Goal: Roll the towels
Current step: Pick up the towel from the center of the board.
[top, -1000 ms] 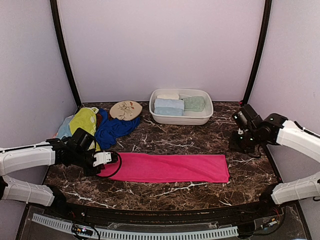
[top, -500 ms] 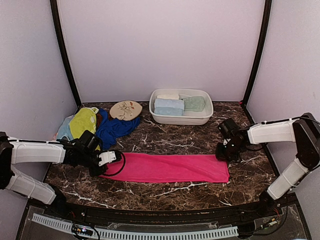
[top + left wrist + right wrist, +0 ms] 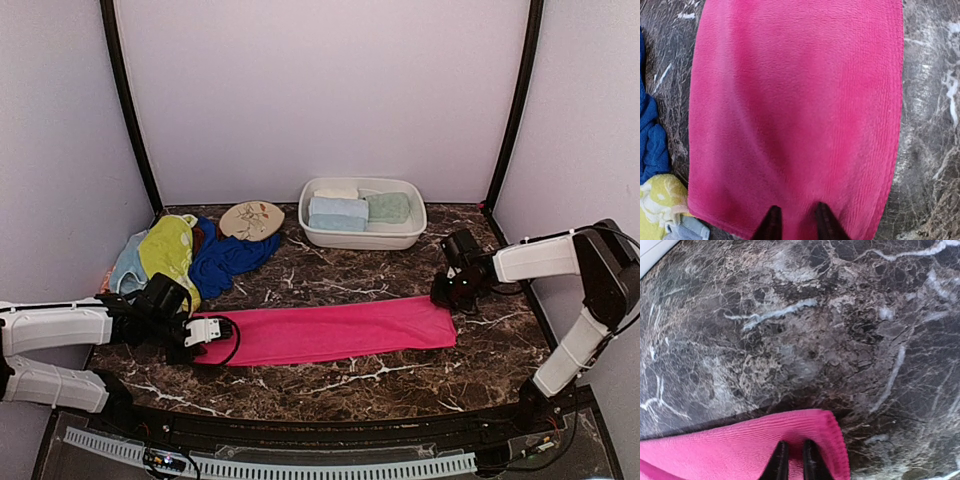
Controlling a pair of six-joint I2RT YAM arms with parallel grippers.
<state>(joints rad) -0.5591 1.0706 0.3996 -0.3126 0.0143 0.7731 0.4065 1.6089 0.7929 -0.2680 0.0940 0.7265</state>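
hot pink cloth towel (image 3: 330, 332) lies flat as a long strip on the dark marble table (image 3: 340, 285), front centre, not rolled yet. left gripper (image 3: 797, 222) sits over its left short end, fingers a little apart with pink showing between them; I can't tell if they have fabric or are clear of it. right gripper (image 3: 791, 455) is at the far right corner, fingers pinched nearly together on the hem

risks as I see them:
- right arm has only one corner, so any pull skews the strip (it already sits at a slight angle) and the roll comes out coned
- if left starts with no real bite, the end slides on the marble instead of curling
- left arm works near the pile, could snag the royal blue towel (image 3: 225, 258)

count:
- 1 pink strip, flat
- pile at far left shows 4: yellow-green towel (image 3: 168, 245), the royal blue one, pale blue towel (image 3: 128, 258), brown sliver (image 3: 203, 236)
- 3 rolled in the white plastic basin (image 3: 360, 240): pale blue roll (image 3: 338, 212), mint roll (image 3: 388, 207), cream roll (image 3: 336, 192) behind
- 1 oval beige floral disc (image 3: 251, 220)
- 2 grippers
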